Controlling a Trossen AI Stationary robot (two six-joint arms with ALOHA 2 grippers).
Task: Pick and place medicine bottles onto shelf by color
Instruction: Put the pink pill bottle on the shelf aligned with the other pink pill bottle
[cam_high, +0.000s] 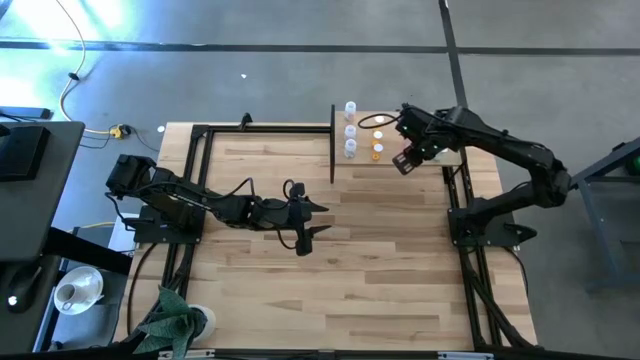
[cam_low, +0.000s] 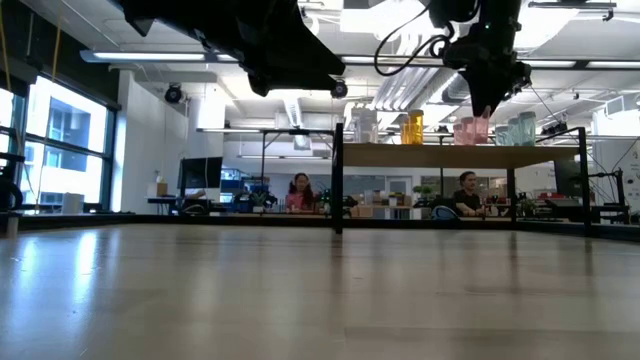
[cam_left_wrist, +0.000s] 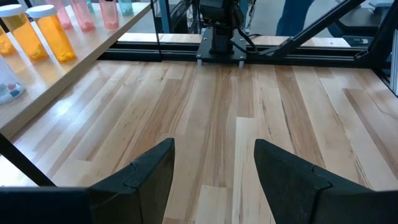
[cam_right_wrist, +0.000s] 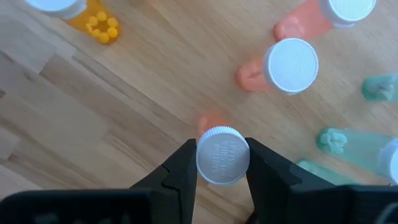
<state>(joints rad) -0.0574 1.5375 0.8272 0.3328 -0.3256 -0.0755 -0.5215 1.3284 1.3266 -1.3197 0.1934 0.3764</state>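
Observation:
The pale-wood shelf (cam_high: 365, 160) stands at the table's far right, raised on black posts (cam_low: 340, 170). On it stand clear bottles (cam_high: 351, 130), orange bottles (cam_high: 377, 146), pink bottles (cam_right_wrist: 289, 65) and green bottles (cam_right_wrist: 348, 146), all with white caps. My right gripper (cam_right_wrist: 222, 163) is over the shelf, pointing down, shut on a pink bottle (cam_right_wrist: 211, 123) beside the other pink ones. My left gripper (cam_left_wrist: 214, 168) hangs open and empty over the middle of the table (cam_high: 310, 222), its fingers pointing toward the right arm's base. My right gripper pinches the pink bottle's white cap (cam_right_wrist: 222, 155) between its two fingers, one on each side of the cap's rim. The fingers come from above, pointing down. The bottle is upright below them; whether its base stands on the shelf board (cam_right_wrist: 124, 93), I cannot tell.
Black frame rails (cam_high: 195, 180) run along the table's left, right and far sides. The right arm's base (cam_left_wrist: 221, 31) stands at the right edge. A green potted plant stands at the near left corner. People (cam_low: 300, 192) sit in the room behind.

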